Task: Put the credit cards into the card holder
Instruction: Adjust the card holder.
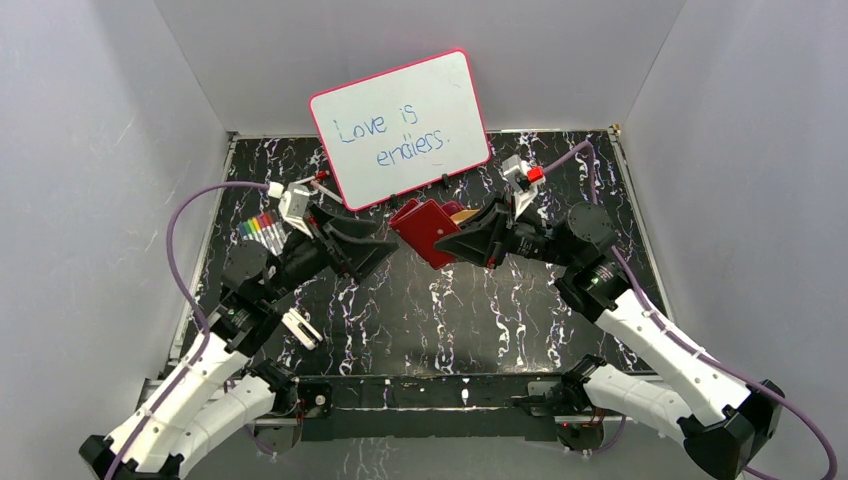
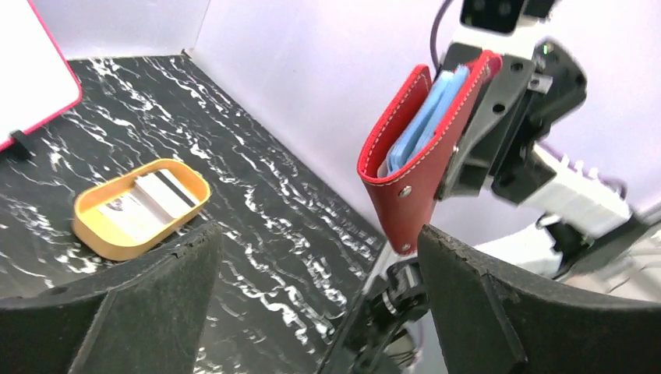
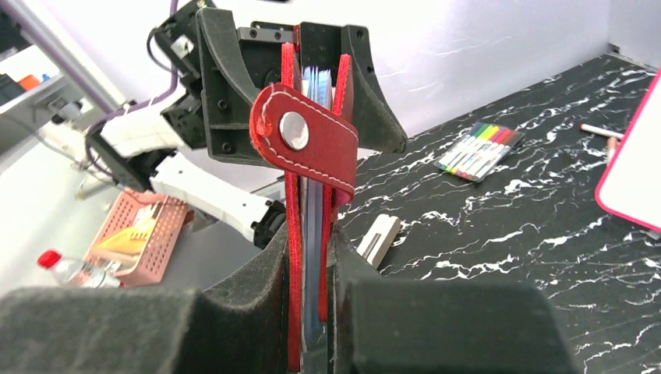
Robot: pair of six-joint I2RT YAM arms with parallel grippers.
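Right wrist view shows the card holder standing on edge, folded almost flat, its snap tab draped across the near edge and pale blue pockets showing between the red covers. Its lower part is hidden between the fingers of the right gripper, which is clamped on it and holds it off the table, just near of the whiteboard. Whether any card sits in the pockets cannot be made out. Just left of the holder, the left gripper has its jaws spread wide and grips nothing; whether they touch the red cover is unclear. The credit cards lie in an orange tray on the table, mostly covered from above by the right arm. Markers lie at the far left.
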